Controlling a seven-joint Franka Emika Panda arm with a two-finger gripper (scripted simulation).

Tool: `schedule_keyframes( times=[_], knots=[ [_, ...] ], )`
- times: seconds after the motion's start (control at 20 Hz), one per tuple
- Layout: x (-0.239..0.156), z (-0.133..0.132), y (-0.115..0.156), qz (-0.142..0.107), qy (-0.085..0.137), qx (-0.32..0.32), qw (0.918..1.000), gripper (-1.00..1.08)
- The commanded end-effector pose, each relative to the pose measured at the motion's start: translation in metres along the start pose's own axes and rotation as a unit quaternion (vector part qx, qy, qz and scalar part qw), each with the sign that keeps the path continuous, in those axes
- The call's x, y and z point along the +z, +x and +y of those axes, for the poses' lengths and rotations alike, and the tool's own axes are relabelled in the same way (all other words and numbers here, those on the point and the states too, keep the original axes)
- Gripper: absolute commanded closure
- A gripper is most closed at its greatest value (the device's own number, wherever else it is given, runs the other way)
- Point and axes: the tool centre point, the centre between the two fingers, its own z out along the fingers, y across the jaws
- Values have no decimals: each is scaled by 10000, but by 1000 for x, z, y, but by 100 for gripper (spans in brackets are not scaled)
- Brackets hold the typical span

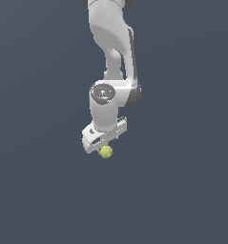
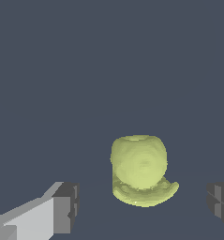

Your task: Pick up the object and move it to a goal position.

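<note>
Flat, even, dim simulator light; sharp, no glare.

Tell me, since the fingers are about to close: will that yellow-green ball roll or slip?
The ball looks rounded and lumpy, so it may roll if nudged. Both fingers stand apart from it, so an off-centre squeeze could probably push it aside.

A bare simulated workspace: flat, featureless slate-grey ground (image 1: 39,190) in every direction, no furnishings.
</note>
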Motion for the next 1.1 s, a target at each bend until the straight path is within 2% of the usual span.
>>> schedule_keyframes(
  times=[0.0,0.65,1.05],
  knots=[
    [5,4,-2,-11,3,-165,9999,-92],
    [16,11,-6,-30,11,-376,9993,-92],
    [54,10,-7,-29,10,-395,9992,-92]
  ],
)
